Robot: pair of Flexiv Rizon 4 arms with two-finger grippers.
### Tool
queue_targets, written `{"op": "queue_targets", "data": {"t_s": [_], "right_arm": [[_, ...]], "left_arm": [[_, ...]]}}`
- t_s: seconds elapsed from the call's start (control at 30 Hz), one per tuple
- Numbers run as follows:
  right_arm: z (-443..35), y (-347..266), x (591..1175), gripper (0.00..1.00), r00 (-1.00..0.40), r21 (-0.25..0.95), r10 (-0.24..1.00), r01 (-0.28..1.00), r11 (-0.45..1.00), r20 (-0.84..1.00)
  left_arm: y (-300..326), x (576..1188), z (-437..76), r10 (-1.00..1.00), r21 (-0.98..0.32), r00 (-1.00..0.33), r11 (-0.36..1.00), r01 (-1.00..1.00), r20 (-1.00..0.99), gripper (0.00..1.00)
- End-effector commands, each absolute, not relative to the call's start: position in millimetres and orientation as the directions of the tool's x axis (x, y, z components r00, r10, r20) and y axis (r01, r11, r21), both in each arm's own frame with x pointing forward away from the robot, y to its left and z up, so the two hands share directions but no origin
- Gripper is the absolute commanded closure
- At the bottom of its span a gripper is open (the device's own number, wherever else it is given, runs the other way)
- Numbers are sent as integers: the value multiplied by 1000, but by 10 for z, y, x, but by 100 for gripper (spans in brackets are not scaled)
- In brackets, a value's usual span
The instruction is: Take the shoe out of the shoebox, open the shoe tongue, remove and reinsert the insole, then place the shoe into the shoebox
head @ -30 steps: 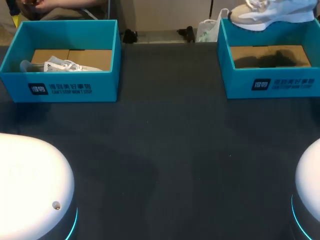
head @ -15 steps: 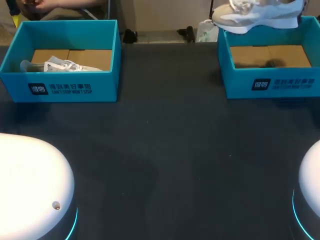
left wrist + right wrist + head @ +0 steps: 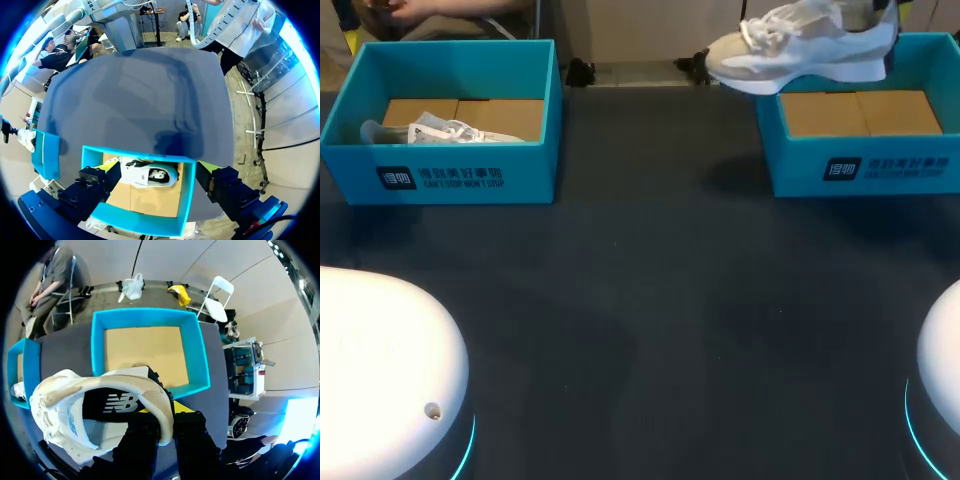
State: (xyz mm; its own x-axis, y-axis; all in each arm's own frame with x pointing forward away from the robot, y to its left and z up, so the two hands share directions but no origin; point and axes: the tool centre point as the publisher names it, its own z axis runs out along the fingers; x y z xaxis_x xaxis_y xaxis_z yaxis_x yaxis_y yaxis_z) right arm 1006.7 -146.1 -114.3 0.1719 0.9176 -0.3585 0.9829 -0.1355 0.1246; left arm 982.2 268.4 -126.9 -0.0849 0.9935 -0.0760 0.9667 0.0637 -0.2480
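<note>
White shoe (image 3: 800, 45) clamped in right tool (image 3: 167, 425) | above teal shoebox (image 3: 860, 170) rim | left tool (image 3: 157, 182) apart

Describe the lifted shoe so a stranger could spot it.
On the dark table, find the right shoebox of two teal ones. The white shoe hangs over its left wall in the right gripper; the other shoe lies inside the left shoebox.

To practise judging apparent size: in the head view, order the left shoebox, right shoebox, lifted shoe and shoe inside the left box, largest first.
1. Left shoebox and right shoebox: alike, unranked; the right is cropped.
2. Lifted shoe.
3. Shoe in the left box, partly hidden by its wall.
</note>
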Motion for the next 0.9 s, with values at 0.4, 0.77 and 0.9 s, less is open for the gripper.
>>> {"op": "queue_targets", "data": {"t_s": [0.4,0.77,0.9], "right_arm": [[-1271,-845,9245,100,256,232,912,955,-186,-322],[-1327,-276,8642,100,231,200,919,964,-173,-319],[-1410,-90,8434,100,218,173,925,970,-170,-313]], "left_arm": [[2688,9830,-1259,994,-250,-84,63,966,-73,0],[2688,9830,-1259,994,-250,-84,63,966,-73,0],[2688,9830,-1259,994,-250,-84,63,966,-73,0]]}}
